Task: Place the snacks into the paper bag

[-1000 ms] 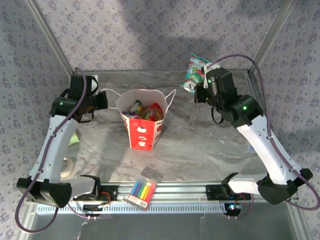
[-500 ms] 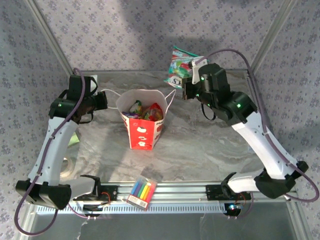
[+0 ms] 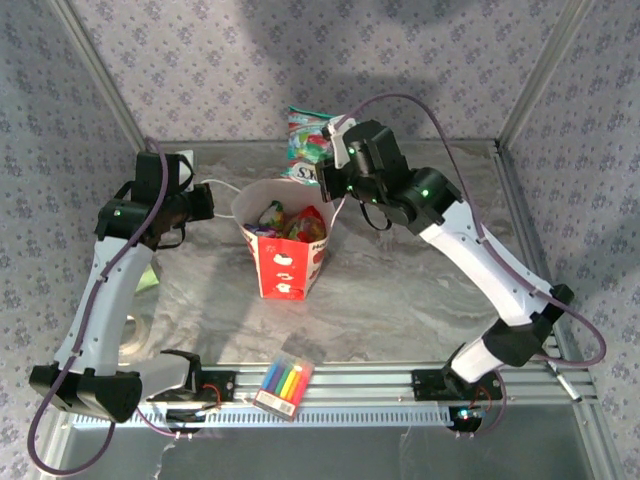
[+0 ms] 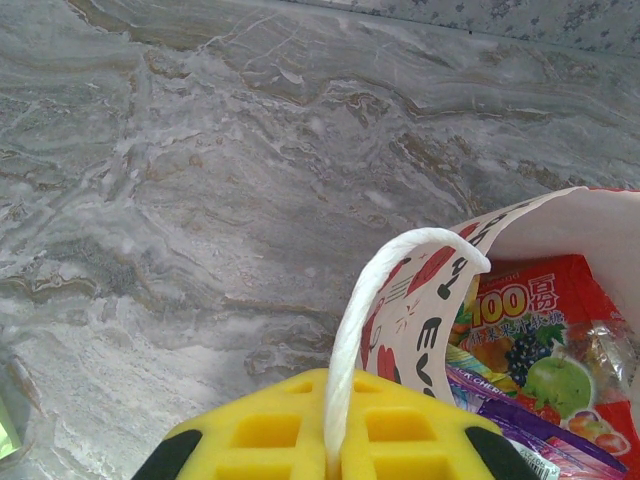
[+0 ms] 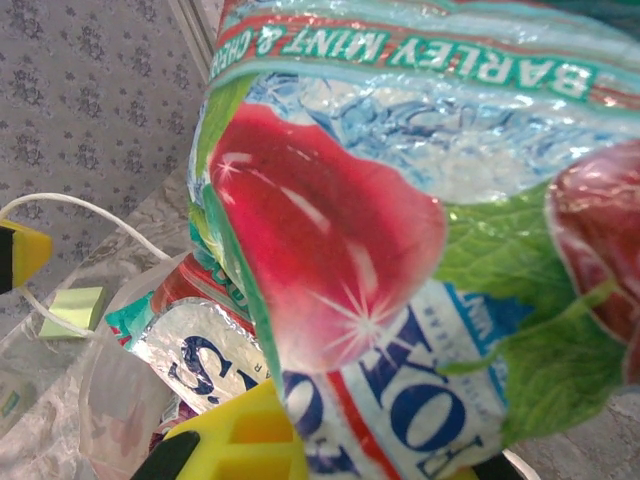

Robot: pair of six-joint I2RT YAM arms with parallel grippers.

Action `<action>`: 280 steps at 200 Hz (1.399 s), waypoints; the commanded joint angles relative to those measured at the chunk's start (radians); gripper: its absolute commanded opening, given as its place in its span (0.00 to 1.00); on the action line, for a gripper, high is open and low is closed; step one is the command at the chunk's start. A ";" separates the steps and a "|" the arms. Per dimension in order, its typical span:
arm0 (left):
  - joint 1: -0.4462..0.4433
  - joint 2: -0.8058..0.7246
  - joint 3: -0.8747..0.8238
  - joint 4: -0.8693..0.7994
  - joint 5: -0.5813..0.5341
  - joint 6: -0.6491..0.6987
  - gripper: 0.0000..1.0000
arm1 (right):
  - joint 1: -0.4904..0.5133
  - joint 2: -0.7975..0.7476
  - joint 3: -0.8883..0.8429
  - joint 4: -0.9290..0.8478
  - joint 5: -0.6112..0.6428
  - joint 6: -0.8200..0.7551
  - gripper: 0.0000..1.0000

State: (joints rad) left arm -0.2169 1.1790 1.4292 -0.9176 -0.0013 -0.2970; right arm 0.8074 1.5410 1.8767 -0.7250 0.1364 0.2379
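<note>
Nearest the arm bases, the marker box lies on the front rail and is not part of the job. It would only matter if it were mistaken for a snack.

Further in, the paper bag stands upright on the table. It is steadied only through its string handle, which is pinched between the closed fingers of the left gripper. A light bag held this way could be tilted or dragged if the handle were pulled, and the mouth would then be narrowed or the bag tipped over.

Several packets are already seen inside, reaching close to the rim (a red one lies uppermost on the right gripper's side). A further packet may therefore be caught on the rim or left perched on the pile and not dropped in.

Farthest off, the teal-white packet is clamped by one edge in the closed right gripper. Most of its crinkly body extends beyond the fingers, away from the arm. It is held in the air by the bag's far right rim, seemingly just behind the opening and not squarely over it. If it were let go here, it would probably strike the rim or fall to the table behind the bag.
</note>
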 commanded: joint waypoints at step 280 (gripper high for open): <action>-0.004 0.018 -0.002 0.006 -0.009 0.012 0.09 | 0.072 0.268 0.174 -0.250 0.068 0.031 0.10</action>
State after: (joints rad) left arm -0.2169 1.1942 1.4162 -0.9169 -0.0017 -0.2966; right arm 0.8734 1.8050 2.0018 -0.9661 0.1730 0.2687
